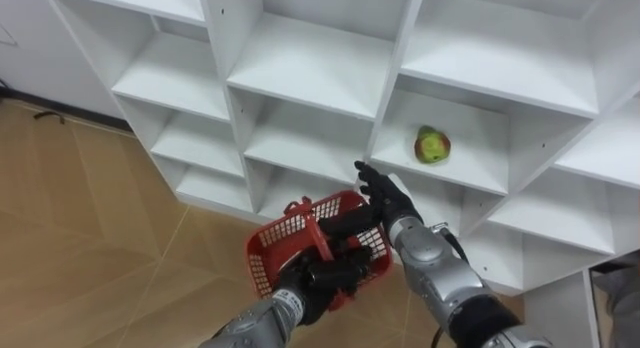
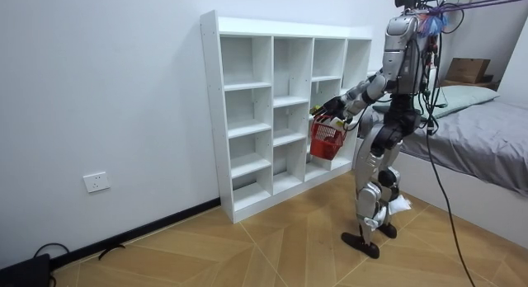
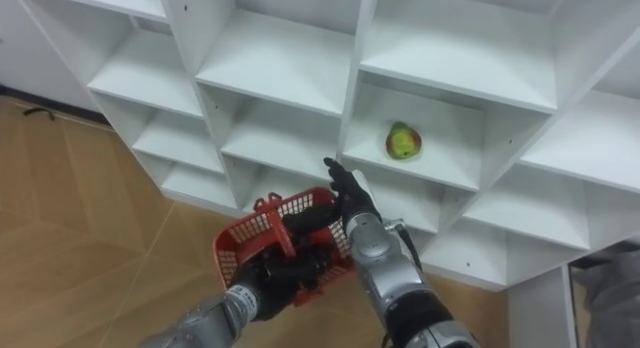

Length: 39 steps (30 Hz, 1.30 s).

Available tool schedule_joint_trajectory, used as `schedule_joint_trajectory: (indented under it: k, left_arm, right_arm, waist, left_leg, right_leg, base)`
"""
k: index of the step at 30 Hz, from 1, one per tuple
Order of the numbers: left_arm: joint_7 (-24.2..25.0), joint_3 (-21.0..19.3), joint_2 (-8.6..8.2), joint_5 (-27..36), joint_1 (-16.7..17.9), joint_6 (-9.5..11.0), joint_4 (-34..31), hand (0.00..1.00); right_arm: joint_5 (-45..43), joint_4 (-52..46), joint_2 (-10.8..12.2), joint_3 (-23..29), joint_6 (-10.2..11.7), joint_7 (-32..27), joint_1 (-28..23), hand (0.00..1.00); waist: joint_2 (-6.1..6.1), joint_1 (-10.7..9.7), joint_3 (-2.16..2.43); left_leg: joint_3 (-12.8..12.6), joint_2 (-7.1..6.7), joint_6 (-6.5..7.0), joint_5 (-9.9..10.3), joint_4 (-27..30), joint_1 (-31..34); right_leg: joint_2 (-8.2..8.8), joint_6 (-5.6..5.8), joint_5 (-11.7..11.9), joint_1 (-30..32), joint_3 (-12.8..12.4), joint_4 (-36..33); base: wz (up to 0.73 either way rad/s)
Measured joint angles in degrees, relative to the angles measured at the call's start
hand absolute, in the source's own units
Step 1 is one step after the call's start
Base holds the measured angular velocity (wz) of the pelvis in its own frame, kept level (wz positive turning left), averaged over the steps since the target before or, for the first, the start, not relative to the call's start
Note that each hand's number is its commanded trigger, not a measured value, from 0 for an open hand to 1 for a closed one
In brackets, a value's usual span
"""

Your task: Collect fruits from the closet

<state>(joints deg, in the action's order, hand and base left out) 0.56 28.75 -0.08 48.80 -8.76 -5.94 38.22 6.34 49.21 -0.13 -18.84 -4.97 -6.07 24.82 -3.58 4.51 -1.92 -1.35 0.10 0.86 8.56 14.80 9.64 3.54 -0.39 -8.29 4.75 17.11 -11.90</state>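
Note:
A green and red fruit [image 1: 432,145] [image 3: 403,140] lies on a shelf of the white closet [image 1: 330,68], in a cubby right of the middle. My right hand [image 1: 385,195] [image 3: 351,192] is open, fingers stretched toward that cubby, just below and left of the fruit, apart from it. A red plastic basket [image 1: 282,245] [image 3: 246,244] [image 2: 327,137] hangs below the shelf edge. My left hand [image 1: 322,279] [image 3: 278,282] is shut on the basket's red handle. In the room view I stand upright facing the closet [image 2: 280,114], both arms raised toward it.
The closet's other cubbies around the fruit hold nothing. Wooden floor [image 1: 90,238] spreads to the left and below. A bed [image 2: 478,147] stands behind me at the room view's right, with a cardboard box [image 2: 466,70] beyond it.

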Motion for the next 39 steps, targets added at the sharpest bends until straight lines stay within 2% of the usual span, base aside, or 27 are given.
schedule_joint_trajectory:
  k: [11,15,17,22,23,25,28,32,39]
  left_arm:
    - [-0.01,0.07,0.01,-0.03,0.0,0.05,0.11,1.0]
    - [-0.02,-0.36,1.2,0.03,0.0,0.04,0.13,1.0]
    - [-0.02,-1.54,2.12,0.0,0.02,0.05,0.02,1.0]
    - [-0.05,-4.11,3.27,-2.26,0.32,0.13,-0.42,1.0]
    - [-0.14,-4.28,3.84,-2.24,0.92,0.12,-0.42,1.0]
    - [-0.53,-5.19,4.38,-2.15,1.59,0.12,-0.45,1.0]
    - [-1.74,-7.2,5.16,-2.17,2.36,0.13,-0.49,1.0]
    - [-2.32,-8.42,5.87,-2.13,4.44,0.27,-0.66,1.0]
    - [-2.31,-8.83,6.4,-2.26,6.34,0.59,-0.71,1.0]
  right_arm:
    - [1.8,0.0,-0.1,0.0,0.01,-0.05,0.0,0.0]
    - [2.81,-1.19,-0.25,0.01,0.0,-0.02,-0.23,0.0]
    - [2.5,-4.11,-1.04,0.15,0.15,-0.18,-0.45,0.0]
    - [2.12,-9.48,-4.94,2.27,1.26,-1.48,-3.07,0.0]
    - [2.2,-9.48,-5.87,2.27,1.6,-1.79,-4.24,0.0]
    - [2.52,-9.51,-6.85,2.66,1.6,-2.16,-6.11,0.0]
    - [2.47,-9.63,-7.69,3.2,1.48,-2.64,-7.78,0.0]
    - [2.88,-14.65,-9.16,3.4,1.49,-2.96,-11.14,0.0]
    - [2.2,-15.82,-9.43,5.75,1.74,-2.96,-14.03,0.0]
  waist:
    - [-0.44,-0.17,-0.05]
    - [-0.43,-1.45,-0.04]
    - [-0.38,-2.62,-0.02]
    - [-0.36,-2.72,0.09]
    - [-0.38,-2.74,0.52]
    - [-0.42,-2.85,0.76]
    - [-0.25,-2.86,0.87]
    - [0.21,-2.98,1.64]
    - [0.57,-3.42,1.96]
  left_leg:
    - [-0.02,-0.04,0.03,-0.02,-0.05,-0.78]
    - [0.2,-0.06,0.03,-0.01,-0.18,-1.38]
    - [0.36,-0.11,0.02,-0.01,-0.26,-1.34]
    - [0.0,-0.21,0.02,-0.02,-0.89,-2.28]
    - [-0.21,-0.25,0.02,-0.02,-1.41,-3.08]
    - [-0.33,-0.35,0.04,-0.01,-1.52,-4.05]
    - [-1.05,-0.31,0.05,-0.01,-2.58,-5.94]
    - [-1.67,-0.39,0.11,0.02,-3.64,-8.33]
    - [-2.04,-0.43,0.14,0.0,-4.19,-10.26]
  right_leg:
    - [-0.02,0.04,-0.03,-0.85,-0.03,0.33]
    - [-0.06,0.09,-0.04,-1.9,0.13,0.97]
    - [-0.19,0.11,0.01,-2.0,0.11,1.14]
    - [-0.07,0.2,-0.05,-2.46,0.04,1.18]
    - [-0.01,0.28,-0.1,-2.87,-0.11,1.18]
    - [0.03,0.44,-0.2,-3.7,-0.75,1.2]
    - [0.01,0.52,-0.27,-4.65,-1.49,1.19]
    - [-0.08,0.67,-0.38,-6.34,-2.87,1.39]
    - [-0.22,0.78,-0.44,-7.71,-3.53,2.01]
  base:
    - [0.0]
    - [0.03]
    - [0.04]
    - [-0.02]
    - [-0.07]
    - [-0.07]
    - [-0.17]
    - [-0.1]
    - [-0.01]
